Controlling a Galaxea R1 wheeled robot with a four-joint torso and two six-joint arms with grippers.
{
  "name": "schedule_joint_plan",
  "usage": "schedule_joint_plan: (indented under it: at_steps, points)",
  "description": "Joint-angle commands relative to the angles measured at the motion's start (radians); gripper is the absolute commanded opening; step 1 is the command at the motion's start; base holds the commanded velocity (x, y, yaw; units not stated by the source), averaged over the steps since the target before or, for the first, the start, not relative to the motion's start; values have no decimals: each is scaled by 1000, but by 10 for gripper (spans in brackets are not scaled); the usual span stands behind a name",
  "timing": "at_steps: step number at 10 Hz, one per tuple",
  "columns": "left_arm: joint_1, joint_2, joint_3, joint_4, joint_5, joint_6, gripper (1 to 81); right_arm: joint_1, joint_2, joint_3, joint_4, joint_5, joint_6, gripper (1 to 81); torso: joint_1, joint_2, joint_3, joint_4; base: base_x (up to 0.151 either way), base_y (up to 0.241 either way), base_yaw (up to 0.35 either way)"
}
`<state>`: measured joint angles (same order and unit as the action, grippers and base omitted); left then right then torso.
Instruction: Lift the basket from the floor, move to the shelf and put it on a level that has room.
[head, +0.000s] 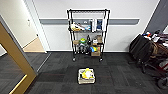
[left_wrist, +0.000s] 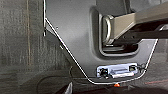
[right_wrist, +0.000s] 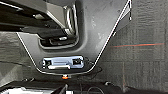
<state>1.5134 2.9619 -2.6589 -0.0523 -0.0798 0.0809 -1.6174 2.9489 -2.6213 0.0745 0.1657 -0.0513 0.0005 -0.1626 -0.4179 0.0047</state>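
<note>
The yellow contents of the basket (head: 86, 76) and the items on the shelf (head: 88, 35) are too blurred to identify.

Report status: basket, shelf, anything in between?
Basket on carpet, yellow item inside. Shelf straight beyond, top tier bare. Nothing between them.

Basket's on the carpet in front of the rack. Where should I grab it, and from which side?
Probably by the two short ends of the basket, one gripper on each side, coming down from above. It sits flat and square to the robot on the floor, with yellow contents filling the middle. Its handles cannot be made out here.
</note>
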Motion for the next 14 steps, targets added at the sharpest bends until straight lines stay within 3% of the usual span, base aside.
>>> schedule_joint_plan:
  at_steps: [1,14]
  points:
    - [-11,-4,-1,2,66,5,811,6,-5,4,7,-58,2,811,0,0,0,0,94,0,0]
    - [-9,-3,-1,-7,68,5,811,21,-9,-2,7,-60,2,811,0,0,0,0,121,0,0]
